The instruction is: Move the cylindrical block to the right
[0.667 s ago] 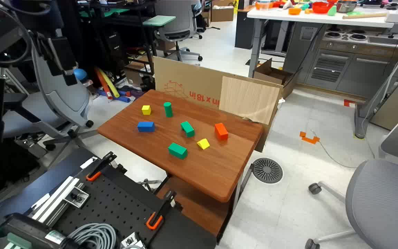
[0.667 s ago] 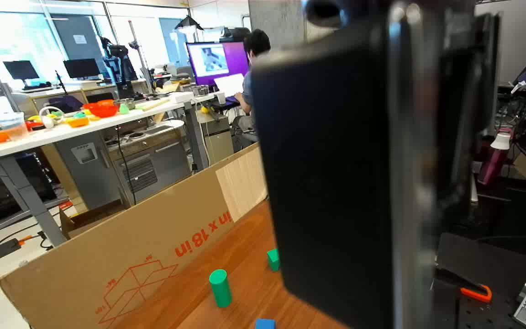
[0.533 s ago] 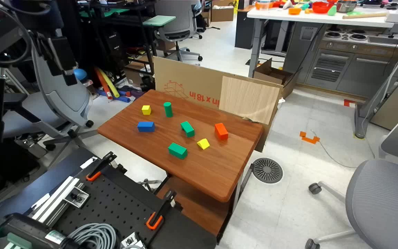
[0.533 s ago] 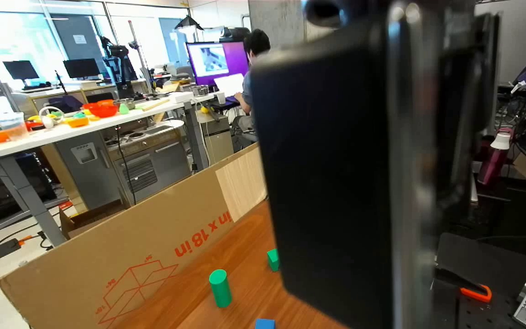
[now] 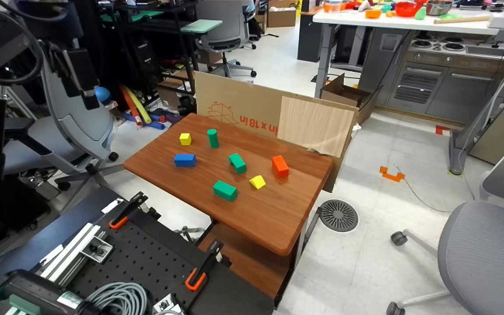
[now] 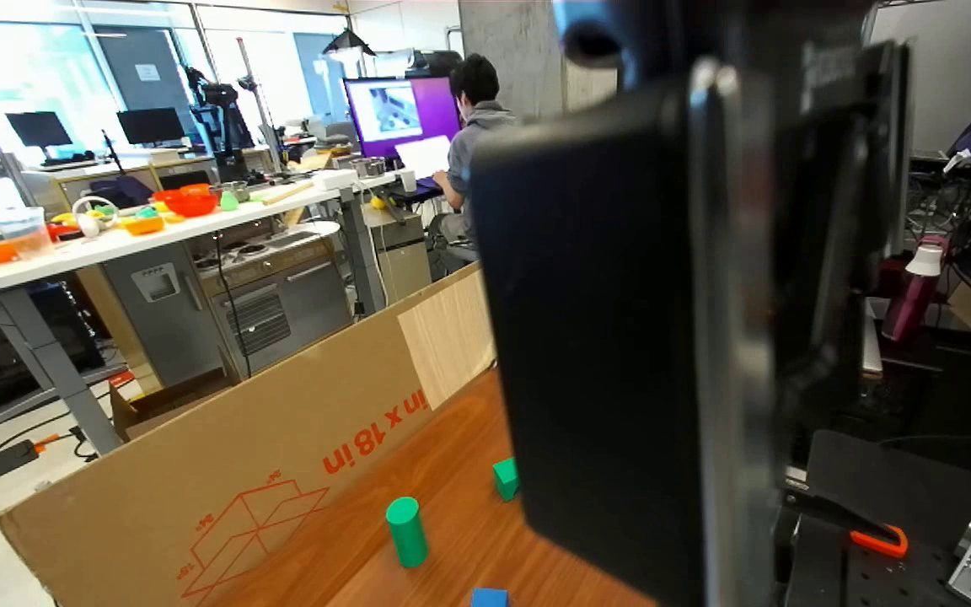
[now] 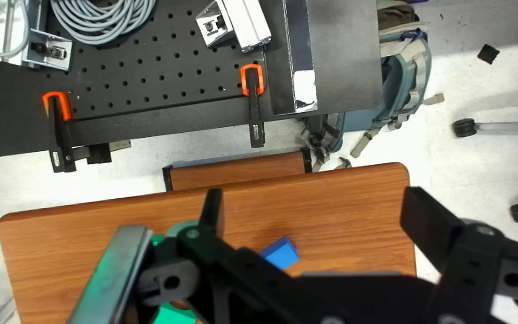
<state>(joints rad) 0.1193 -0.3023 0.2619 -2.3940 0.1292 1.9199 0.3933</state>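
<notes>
The cylindrical block is a green cylinder standing upright on the brown table, near the cardboard in both exterior views point(image 5: 213, 138) point(image 6: 407, 533). It cannot be made out in the wrist view. My gripper point(image 7: 313, 211) is open in the wrist view, its fingers wide apart with nothing between them but a view of the table below. In an exterior view the gripper point(image 5: 86, 98) hangs high at the upper left, well above and apart from the blocks. In an exterior view its dark body point(image 6: 595, 337) fills the middle and hides much of the table.
A yellow cube point(image 5: 185, 139) and a blue block point(image 5: 185, 160) stand near the cylinder. Green blocks point(image 5: 237, 163) point(image 5: 225, 190), a yellow wedge point(image 5: 257, 182) and an orange block point(image 5: 280, 166) lie farther along the table point(image 5: 269, 223). A cardboard sheet point(image 5: 239, 98) stands along its edge.
My gripper has moved slightly, a little right and down in an exterior view. The blocks have not moved.
</notes>
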